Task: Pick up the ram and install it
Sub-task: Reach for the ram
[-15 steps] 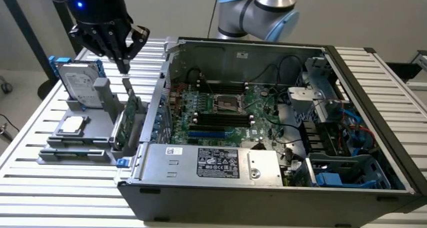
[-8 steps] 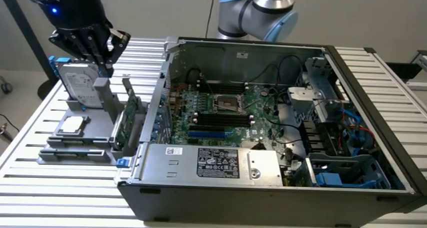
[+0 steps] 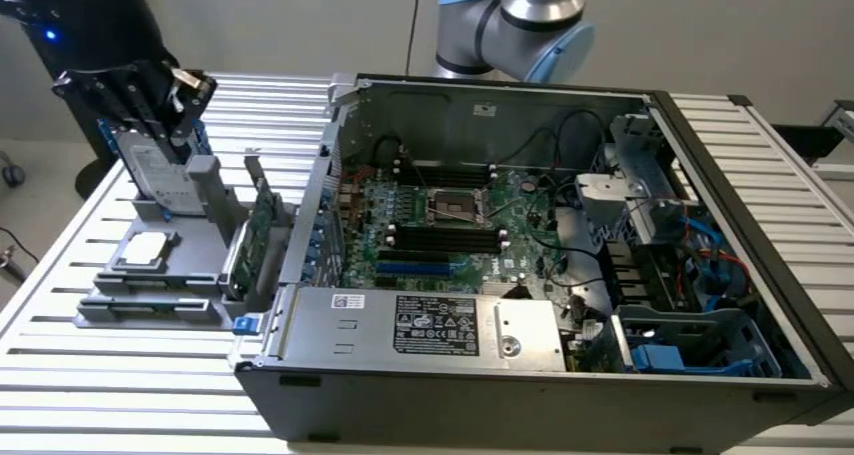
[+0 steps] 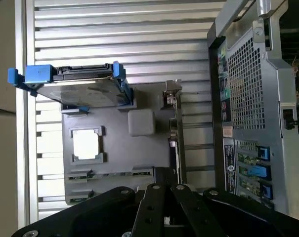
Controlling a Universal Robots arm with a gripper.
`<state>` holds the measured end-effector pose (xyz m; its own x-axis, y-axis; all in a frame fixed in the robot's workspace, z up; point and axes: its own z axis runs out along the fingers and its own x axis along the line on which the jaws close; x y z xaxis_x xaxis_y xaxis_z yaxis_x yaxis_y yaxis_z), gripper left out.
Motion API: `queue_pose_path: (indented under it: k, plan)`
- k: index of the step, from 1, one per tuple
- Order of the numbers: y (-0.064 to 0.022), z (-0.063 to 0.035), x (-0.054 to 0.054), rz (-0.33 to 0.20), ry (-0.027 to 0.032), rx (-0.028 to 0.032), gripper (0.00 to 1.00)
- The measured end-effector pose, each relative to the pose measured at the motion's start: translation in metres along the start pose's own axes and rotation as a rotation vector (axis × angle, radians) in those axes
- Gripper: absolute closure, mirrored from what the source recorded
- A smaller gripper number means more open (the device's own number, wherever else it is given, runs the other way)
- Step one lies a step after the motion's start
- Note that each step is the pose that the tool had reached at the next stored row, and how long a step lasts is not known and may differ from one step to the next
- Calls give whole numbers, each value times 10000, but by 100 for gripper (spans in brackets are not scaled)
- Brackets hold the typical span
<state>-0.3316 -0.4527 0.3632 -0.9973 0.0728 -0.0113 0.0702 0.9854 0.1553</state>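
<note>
Claw point(image 3: 158, 123), pressed together with nothing evident in it, hangs over the grey parts holder point(image 4: 114, 153) on the worktop point(image 3: 134, 395); the ram point(image 4: 109, 174) appears seated edge-up in a slot beside the processor chip point(image 4: 86, 144), so a sound pick needs the claw spread, square and mid-length.

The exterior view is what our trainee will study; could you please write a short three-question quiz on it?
1. True or false: the computer case lies with its side open, its motherboard showing.
2. What lies flat in the grey holder beside the case? A: processor chip. B: fan. C: screwdriver.
3. Short answer: are the arm's jaws open or shut?
Key: 1 true; 2 A; 3 shut.
</note>
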Motion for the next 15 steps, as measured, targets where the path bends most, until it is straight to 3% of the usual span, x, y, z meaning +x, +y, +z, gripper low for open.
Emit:
queue_pose_path:
  k: [8, 15]
  plan:
    - [-134, 38, 191, 1, 9, 1, 89]
    - [-213, 65, 267, 17, 110, 22, 89]
